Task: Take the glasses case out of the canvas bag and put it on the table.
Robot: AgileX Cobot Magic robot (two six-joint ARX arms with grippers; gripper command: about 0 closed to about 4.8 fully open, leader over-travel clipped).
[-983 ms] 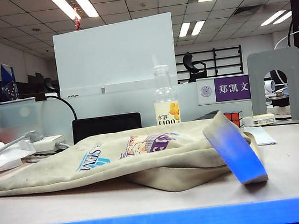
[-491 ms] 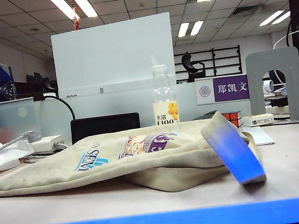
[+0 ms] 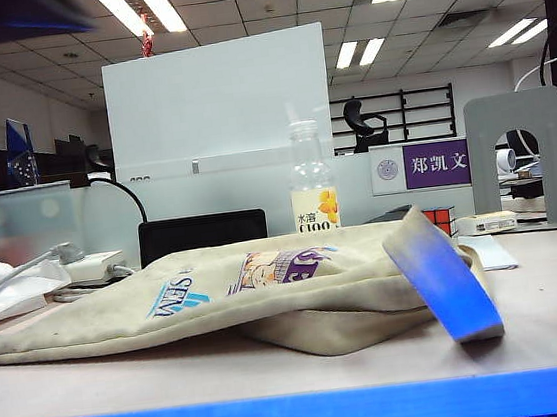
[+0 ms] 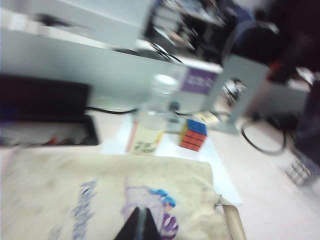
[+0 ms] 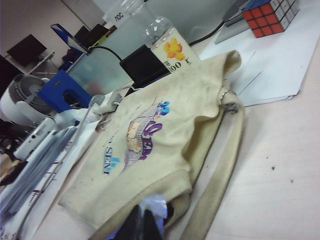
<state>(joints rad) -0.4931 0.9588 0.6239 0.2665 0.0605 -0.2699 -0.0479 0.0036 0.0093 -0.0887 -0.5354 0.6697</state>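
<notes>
The canvas bag (image 3: 268,290) lies flat on the table (image 3: 553,318), print side up, with one strap (image 3: 442,275) looped at its right end. My left gripper (image 4: 141,225) is shut and empty, held high above the table at the left. The right gripper (image 5: 141,225) is also shut and empty, held above the table, clear of the bag. A pale blue-white thing (image 5: 154,206) shows inside the bag's open mouth; I cannot tell whether it is the glasses case. In the exterior view only a dark blur of the left arm (image 3: 5,18) shows at the top left.
Behind the bag stand a clear bottle (image 3: 312,190), a black box (image 3: 201,235) and a Rubik's cube (image 3: 439,218) on white paper (image 3: 485,250). A grey bookend (image 3: 519,156) is at the back right. Cables and a white adapter (image 3: 84,269) lie at the left.
A dark blur of the left arm has come into the top left of the exterior view. The bag and its strap lie as before.
</notes>
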